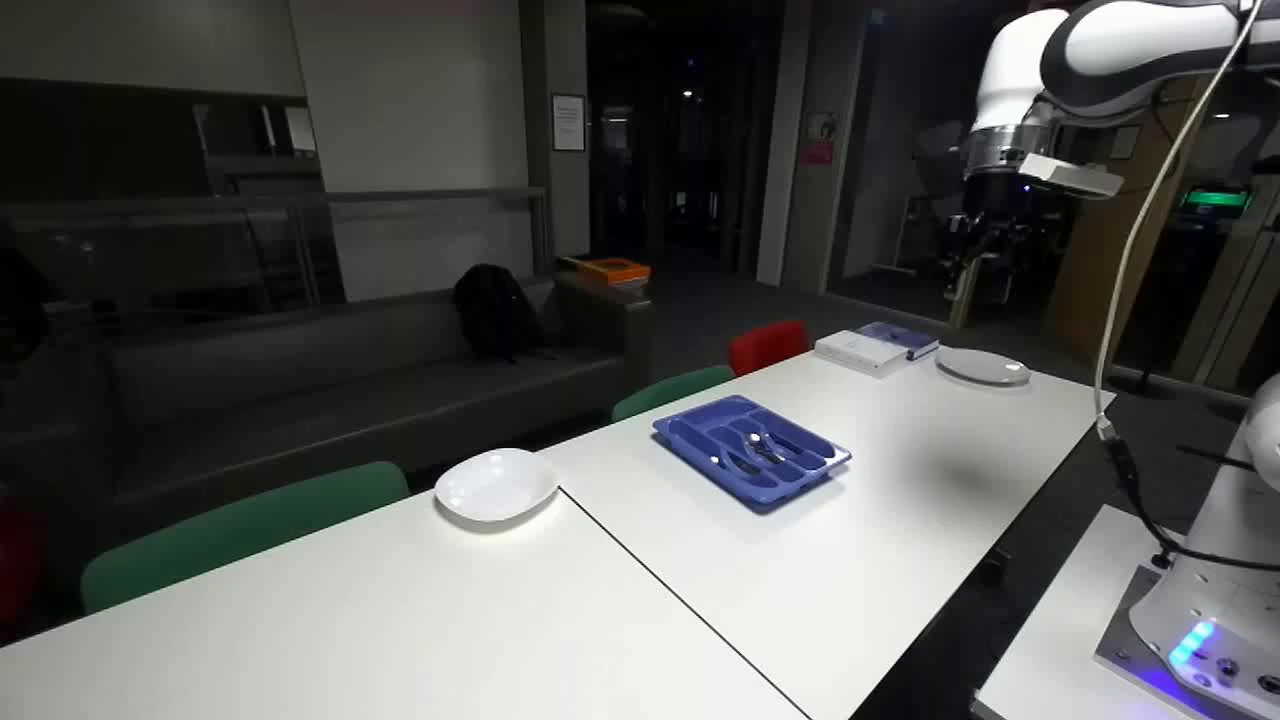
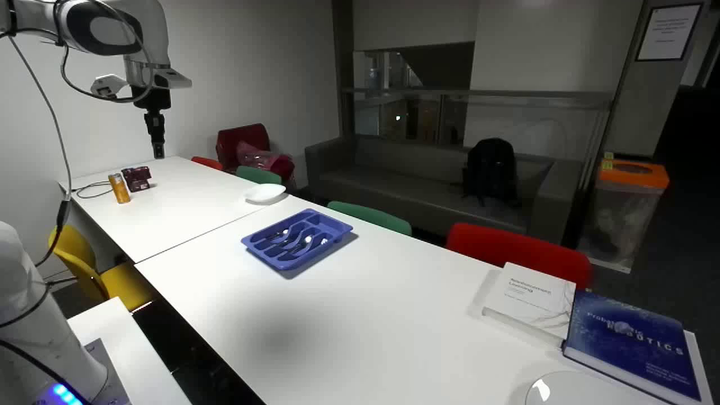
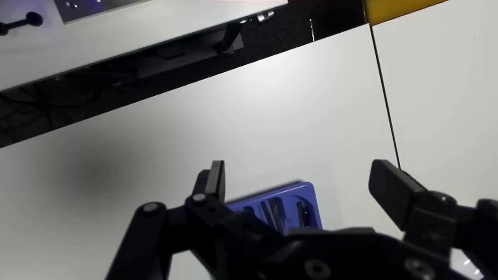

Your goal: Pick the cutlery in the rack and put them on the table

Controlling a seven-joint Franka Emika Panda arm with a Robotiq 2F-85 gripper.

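The rack is a blue tray [image 1: 690, 450] lying on the white table [image 1: 900, 470]; it also shows in an exterior view [image 2: 336, 226]. Several dark and silvery pieces of cutlery [image 1: 764, 450] lie in its compartments, also visible in an exterior view [image 2: 288, 241]. My gripper [image 3: 297, 171] is open and empty, high above the table in both exterior views. In the wrist view, part of the rack [image 3: 301, 189] with some cutlery [image 3: 303, 214] shows below and between the fingers. The gripper body hides the rest of the rack there.
A white bowl-like plate [image 1: 497, 485] stands near the table seam. A flat white dish [image 1: 984, 367] and two books [image 2: 529, 301] lie at one end. An orange can [image 2: 119, 188] and a dark red object [image 2: 136, 178] stand at the opposite end. Chairs line the far side.
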